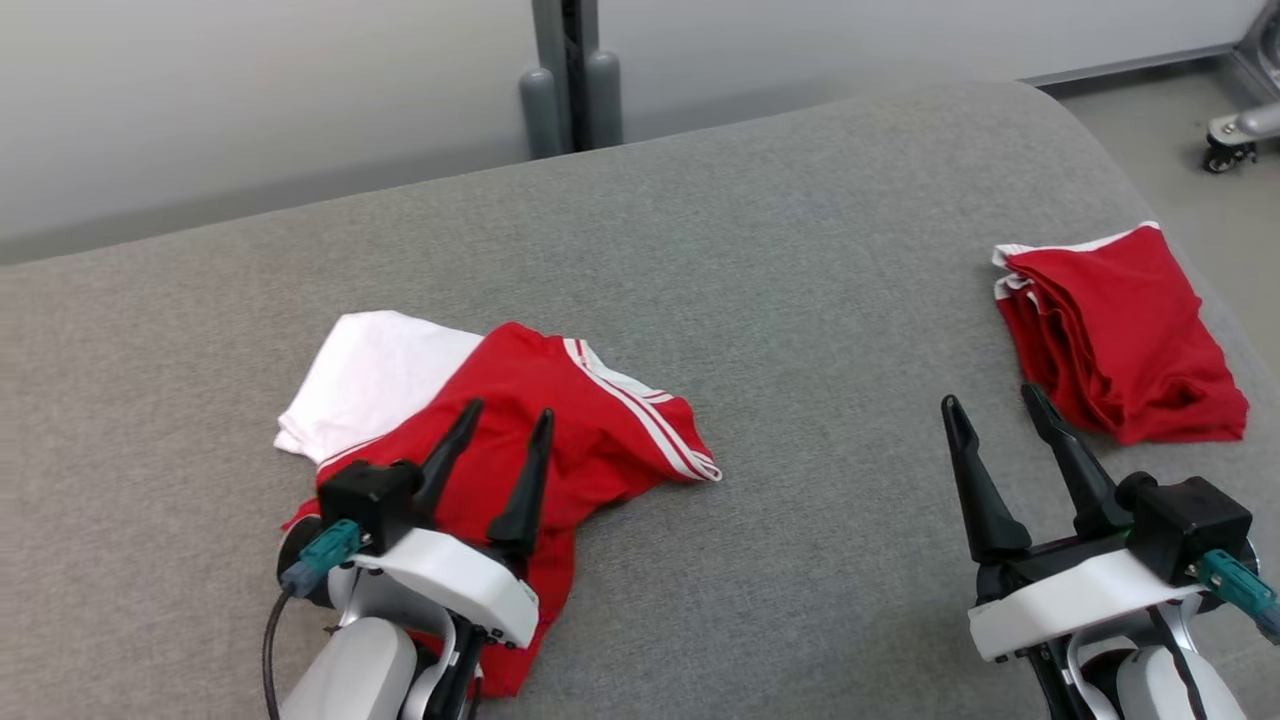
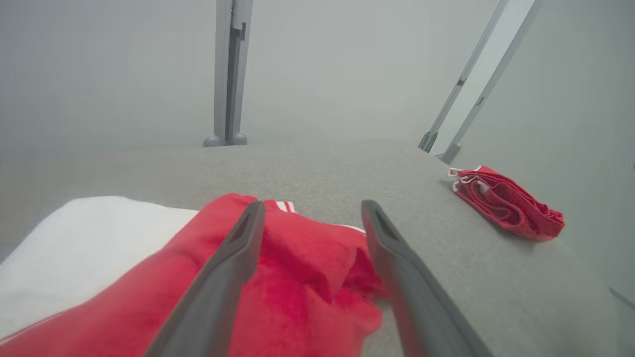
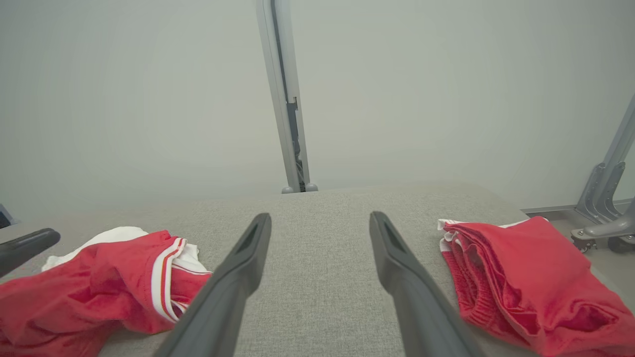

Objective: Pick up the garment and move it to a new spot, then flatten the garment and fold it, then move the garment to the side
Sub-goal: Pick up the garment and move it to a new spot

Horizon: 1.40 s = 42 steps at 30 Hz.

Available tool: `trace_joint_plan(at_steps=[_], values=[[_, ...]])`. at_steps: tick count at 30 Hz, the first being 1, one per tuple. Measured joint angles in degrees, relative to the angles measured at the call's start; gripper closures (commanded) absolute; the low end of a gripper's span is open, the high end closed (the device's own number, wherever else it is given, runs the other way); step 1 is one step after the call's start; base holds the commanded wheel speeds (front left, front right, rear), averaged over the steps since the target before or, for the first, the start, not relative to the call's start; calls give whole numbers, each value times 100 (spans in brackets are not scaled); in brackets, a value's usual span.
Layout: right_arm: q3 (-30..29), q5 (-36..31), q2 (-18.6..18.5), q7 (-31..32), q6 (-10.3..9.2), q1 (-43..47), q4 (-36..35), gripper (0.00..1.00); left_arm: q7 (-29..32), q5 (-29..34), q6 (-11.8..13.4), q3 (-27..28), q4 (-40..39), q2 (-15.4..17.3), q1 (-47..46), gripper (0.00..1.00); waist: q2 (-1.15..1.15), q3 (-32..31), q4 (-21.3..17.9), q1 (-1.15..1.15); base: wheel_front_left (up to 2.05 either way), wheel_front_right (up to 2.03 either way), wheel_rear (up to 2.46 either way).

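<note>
Red crumpled cloth garment [image 1: 600,435] w/ white stripes lies under L gripper [image 1: 511,408], which is released & empty. R gripper [image 1: 989,394], well to its right, also released.

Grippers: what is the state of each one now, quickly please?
Left gripper: open, above the crumpled red and white garment, gripping nothing.
Right gripper: open over the gray surface, holding nothing.

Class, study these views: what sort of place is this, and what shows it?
Probably a robot test lab, not a home: a grey fabric-covered table, a bare pale wall with a metal post, and a wheeled stand.
</note>
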Motion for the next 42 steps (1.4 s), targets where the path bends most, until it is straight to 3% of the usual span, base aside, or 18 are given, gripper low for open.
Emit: trace_joint_plan(at_steps=[5,10,24,42], values=[[-60,-56,-14,9,0,42,-24,0,-208,-3,250,298,-396,168,144,0,0,-121,287,0,0,0,0],[-172,-230,-30,108,0,162,-90,0,-349,75,642,776,-938,589,397,0,0,-370,720,0,0,0,0],[-242,-363,-56,364,0,538,-196,0,-189,167,1106,1354,-2108,1403,1521,0,0,-940,1280,0,0,0,0],[-455,-364,-36,581,0,974,-511,0,219,321,1334,1106,-2807,1569,2269,0,0,-1137,1290,0,0,0,0]])
